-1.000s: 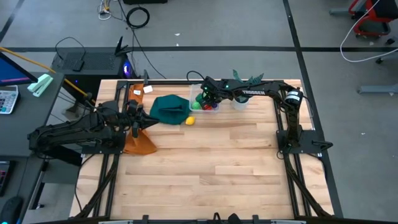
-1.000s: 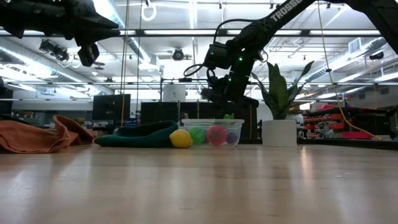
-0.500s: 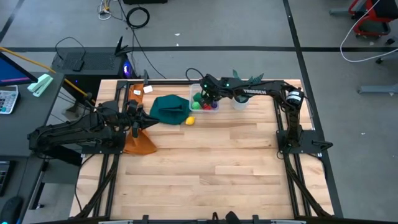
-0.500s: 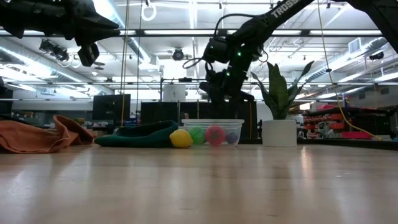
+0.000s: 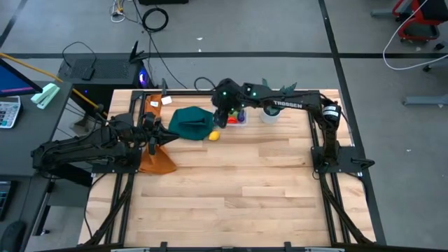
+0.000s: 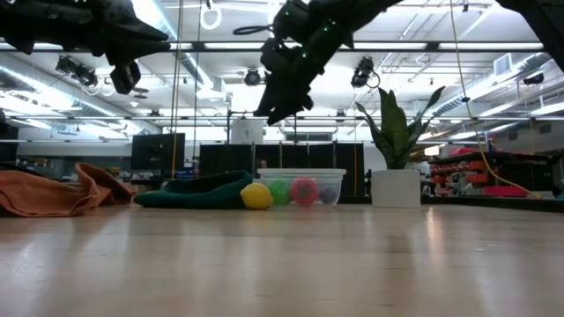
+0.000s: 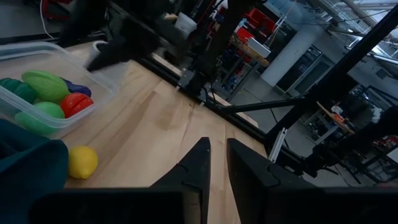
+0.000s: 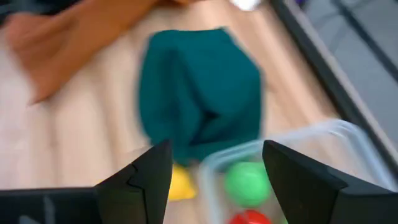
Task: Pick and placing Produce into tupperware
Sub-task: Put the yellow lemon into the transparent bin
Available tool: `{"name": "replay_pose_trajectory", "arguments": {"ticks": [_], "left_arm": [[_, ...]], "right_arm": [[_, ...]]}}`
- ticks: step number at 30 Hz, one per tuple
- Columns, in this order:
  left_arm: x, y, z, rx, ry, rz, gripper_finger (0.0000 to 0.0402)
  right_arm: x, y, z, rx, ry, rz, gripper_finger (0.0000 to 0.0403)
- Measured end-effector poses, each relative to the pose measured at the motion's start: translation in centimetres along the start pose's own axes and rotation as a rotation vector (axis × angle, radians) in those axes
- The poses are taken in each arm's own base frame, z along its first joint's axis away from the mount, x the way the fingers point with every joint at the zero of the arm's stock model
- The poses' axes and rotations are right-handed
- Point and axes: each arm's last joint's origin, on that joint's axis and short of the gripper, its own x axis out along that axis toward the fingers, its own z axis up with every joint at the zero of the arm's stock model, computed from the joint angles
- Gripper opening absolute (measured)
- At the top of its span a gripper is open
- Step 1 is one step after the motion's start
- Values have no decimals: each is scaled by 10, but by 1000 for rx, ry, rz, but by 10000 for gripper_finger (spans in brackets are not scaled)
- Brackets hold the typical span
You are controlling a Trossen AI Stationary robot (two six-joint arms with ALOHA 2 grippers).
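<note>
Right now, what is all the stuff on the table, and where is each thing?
Tupperware: one, clear, at the far edge of the table.
Produce in the tupperware: four pieces, light green, red, purple and dark green.
Yellow piece: one, on the wood between the tupperware and the teal cloth.
Teal cloth: one, beside the tupperware.
Orange cloth: one, at the table's left edge.
Potted plant: one, green leaves in a white pot, beside the tupperware.
Table: one, light wood.
Right gripper: open, empty, up in the air above the tupperware and teal cloth.
Left gripper: shut, empty, waiting at the left side.
</note>
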Motion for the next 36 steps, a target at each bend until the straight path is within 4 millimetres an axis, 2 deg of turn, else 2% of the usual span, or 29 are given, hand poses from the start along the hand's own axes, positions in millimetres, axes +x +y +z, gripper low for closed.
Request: {"name": "replay_pose_trajectory", "arguments": {"ticks": [5,10,13,20,30,36], "left_arm": [[0,0,0,1,0,0,60],[0,0,0,1,0,0,66],[0,0,0,1,0,0,68],[0,0,0,-1,0,0,64],[0,0,0,-13,1,1,68],[0,0,0,-20,2,1,64]], "right_arm": [[0,28,-5,-140,36,145,212],[0,60,-12,-453,52,200,212],[1,71,-15,-594,44,212,212],[19,64,-29,-531,117,242,221],[55,67,-46,-549,170,261,278],[70,74,-54,-726,193,194,298]]}}
